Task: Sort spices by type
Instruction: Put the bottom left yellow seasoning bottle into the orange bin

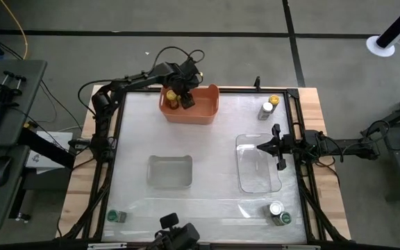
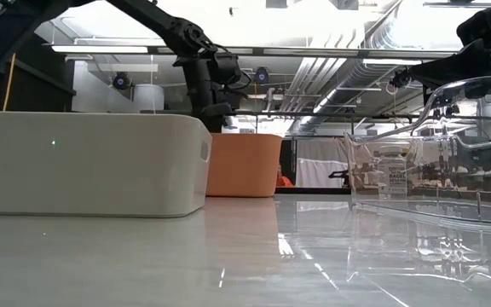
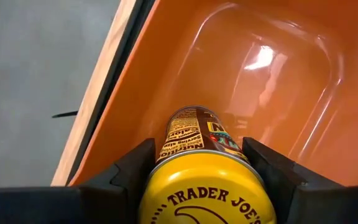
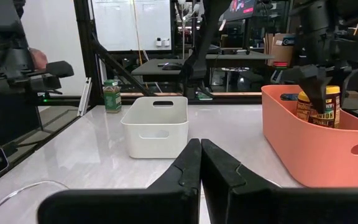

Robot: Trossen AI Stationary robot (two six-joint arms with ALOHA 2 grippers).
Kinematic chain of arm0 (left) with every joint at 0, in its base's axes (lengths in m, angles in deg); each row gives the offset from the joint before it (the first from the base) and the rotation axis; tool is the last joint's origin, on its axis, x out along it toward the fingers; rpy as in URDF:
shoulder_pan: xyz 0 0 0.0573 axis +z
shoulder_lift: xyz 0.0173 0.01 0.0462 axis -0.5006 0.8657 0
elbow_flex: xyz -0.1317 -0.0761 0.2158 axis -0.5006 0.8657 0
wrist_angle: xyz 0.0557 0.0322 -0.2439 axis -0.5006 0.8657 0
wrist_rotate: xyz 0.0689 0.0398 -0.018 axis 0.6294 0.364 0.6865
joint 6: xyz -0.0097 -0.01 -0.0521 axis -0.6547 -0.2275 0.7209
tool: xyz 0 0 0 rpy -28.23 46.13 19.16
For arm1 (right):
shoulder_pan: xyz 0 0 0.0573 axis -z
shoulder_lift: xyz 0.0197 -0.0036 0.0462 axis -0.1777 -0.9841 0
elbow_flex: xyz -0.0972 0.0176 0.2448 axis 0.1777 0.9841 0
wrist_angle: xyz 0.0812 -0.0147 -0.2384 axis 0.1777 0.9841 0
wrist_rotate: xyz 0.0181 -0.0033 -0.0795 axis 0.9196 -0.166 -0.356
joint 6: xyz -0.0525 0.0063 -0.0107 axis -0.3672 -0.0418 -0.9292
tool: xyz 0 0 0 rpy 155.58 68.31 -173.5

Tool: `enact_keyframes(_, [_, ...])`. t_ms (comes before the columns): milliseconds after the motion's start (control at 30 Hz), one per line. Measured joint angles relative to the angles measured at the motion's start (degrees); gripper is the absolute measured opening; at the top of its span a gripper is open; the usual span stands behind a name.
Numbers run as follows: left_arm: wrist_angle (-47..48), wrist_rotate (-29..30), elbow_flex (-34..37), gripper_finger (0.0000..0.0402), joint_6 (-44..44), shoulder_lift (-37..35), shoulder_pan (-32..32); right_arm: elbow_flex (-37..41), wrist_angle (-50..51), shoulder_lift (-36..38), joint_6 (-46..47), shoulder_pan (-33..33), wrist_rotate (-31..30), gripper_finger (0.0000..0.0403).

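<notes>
Yellow-lid jar being placed in orange tub.
Left gripper (image 3: 204,180), closed on the yellow-lid jar (image 3: 201,155), hangs inside the orange tub (image 1: 203,111), far left. Next: lower, release. Right gripper (image 4: 201,163), fingers together and empty, waits right.

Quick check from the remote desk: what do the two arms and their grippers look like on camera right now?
Both arms are dark, near-black, jointed links with black cables looped along them. The left gripper has two broad, matte black fingers with angled inner faces. The right gripper has two black wedge-shaped fingers tapering to narrow tips. No markings show on either.
</notes>
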Motion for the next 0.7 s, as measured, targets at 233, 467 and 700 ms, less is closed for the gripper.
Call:
enact_keyframes(233, [-0.1,2.6,0.0,0.0187,0.1,0.8,-0.3,0.0,0.0,0.0,0.0,0.0,0.0,0.0000])
enact_keyframes(467, [1.4,2.2,0.1,0.0217,2.0,2.4,-0.3,0.0,0.0,0.0,0.0,0.0,0.0,0.0000])
enact_keyframes(700, [0.7,2.9,0.0,0.0265,2.7,2.7,-0.7,0.0,0.0,0.0,0.0,0.0,0.0,0.0000])
